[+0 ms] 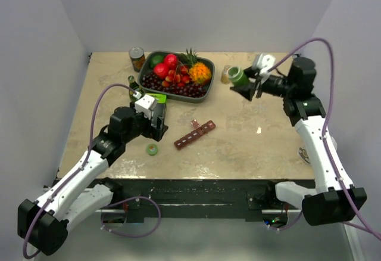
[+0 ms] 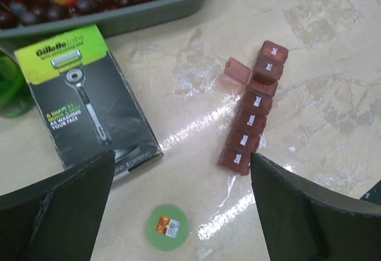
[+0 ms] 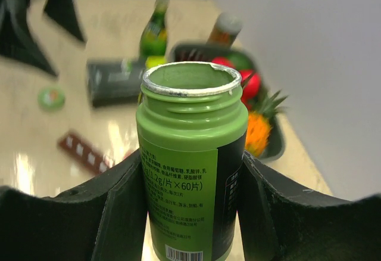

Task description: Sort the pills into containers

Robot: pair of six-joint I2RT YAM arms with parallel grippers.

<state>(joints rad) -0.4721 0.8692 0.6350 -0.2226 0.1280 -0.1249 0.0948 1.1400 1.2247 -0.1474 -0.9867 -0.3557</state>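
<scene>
Containers [image 2: 253, 115] near left end effector [image 2: 181, 159]

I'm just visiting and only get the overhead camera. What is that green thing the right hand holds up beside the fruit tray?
Observer: The right wrist camera shows a green bottle with its cap off, clamped on both sides by the right hand.
Operator: And the dark red strip in the middle of the table?
Observer: In the left wrist view it is a pill organiser, and each lid has a weekday printed on it.
Operator: What about the black box by the left arm?
Observer: It is a razor box. Up close the print reads Gillette, with a razor pictured.
</scene>
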